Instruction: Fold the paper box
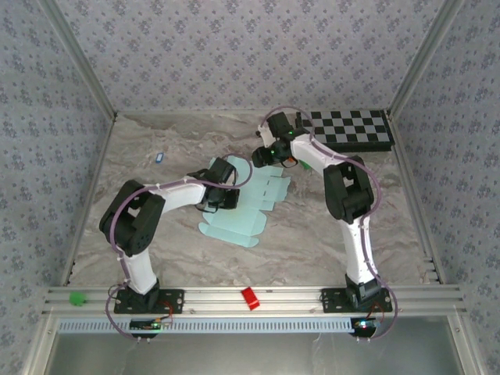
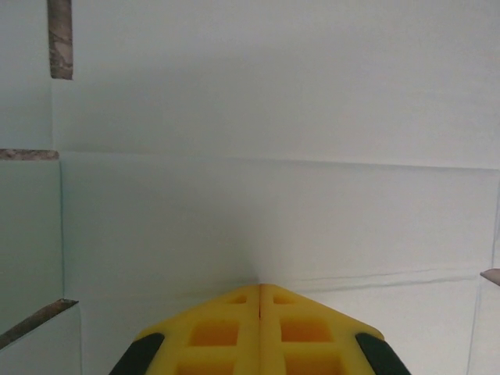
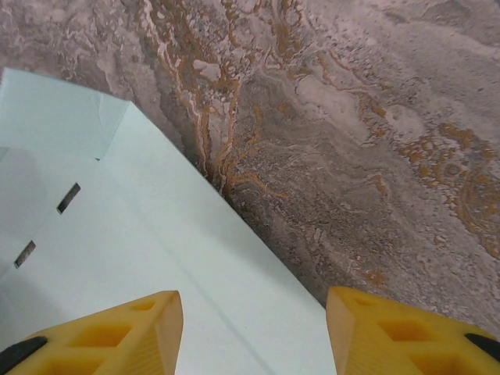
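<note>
Left wrist — left gripper (image 2: 260, 287) fingers together over paper box (image 2: 273, 117); right wrist — right gripper (image 3: 251, 297) parted.

Smooth matt card paper box (image 1: 242, 223), veined stone-look table (image 1: 312, 234)

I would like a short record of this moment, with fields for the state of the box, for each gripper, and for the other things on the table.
paper box: flat, unfolded pale aqua sheet lying on the table
left gripper: shut, fingertips together, down at the sheet near a crease
right gripper: open, holding nothing; one finger over the sheet's edge, the other over bare table
checkered board: far right corner, apart from the sheet
small blue object: far left, too small to identify
</note>
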### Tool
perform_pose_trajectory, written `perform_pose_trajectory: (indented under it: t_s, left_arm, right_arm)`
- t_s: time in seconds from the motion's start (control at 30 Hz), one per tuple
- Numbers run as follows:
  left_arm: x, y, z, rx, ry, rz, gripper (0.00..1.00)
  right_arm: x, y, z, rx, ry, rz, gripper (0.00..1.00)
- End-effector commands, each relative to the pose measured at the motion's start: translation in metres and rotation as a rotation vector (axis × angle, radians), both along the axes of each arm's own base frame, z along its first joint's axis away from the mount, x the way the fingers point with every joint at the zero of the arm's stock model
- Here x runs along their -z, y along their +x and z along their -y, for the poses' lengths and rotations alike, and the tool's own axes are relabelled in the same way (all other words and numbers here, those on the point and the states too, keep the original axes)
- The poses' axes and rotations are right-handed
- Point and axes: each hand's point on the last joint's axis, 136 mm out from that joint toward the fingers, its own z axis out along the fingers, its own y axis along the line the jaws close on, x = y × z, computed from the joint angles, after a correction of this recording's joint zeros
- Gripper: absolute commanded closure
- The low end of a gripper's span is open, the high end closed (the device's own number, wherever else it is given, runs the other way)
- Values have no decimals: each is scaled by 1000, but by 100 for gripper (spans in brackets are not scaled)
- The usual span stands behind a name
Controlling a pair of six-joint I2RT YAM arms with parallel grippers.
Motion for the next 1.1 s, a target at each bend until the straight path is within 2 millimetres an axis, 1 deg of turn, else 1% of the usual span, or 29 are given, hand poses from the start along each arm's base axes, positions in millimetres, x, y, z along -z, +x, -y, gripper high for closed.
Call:
perform_pose_trajectory:
  t_s: [0.0, 0.1, 0.23, 0.33, 0.6, 0.9, 1.07]
  left_arm:
    - [16, -4, -3, -18, 29, -28, 100]
    - [25, -14, -8, -9, 49, -46, 100]
    - [34, -23, -16, -8, 78, -62, 100]
    - [35, -26, -20, -11, 88, -62, 100]
    - [36, -32, -24, -1, 99, -62, 100]
    - [36, -35, -26, 2, 104, -60, 100]
    - [36, -35, -26, -1, 105, -58, 100]
  right_arm:
    - [0, 4, -1, -36, 5, -21, 46]
    - [2, 10, 2, -34, 4, -26, 46]
    - [7, 13, 4, -53, 5, -47, 43]
    - [12, 16, 7, -69, 1, -77, 42]
    - [21, 14, 4, -126, 22, -149, 41]
    - [34, 6, 0, -152, 37, -228, 43]
    - [33, 2, -2, -174, 55, -247, 46]
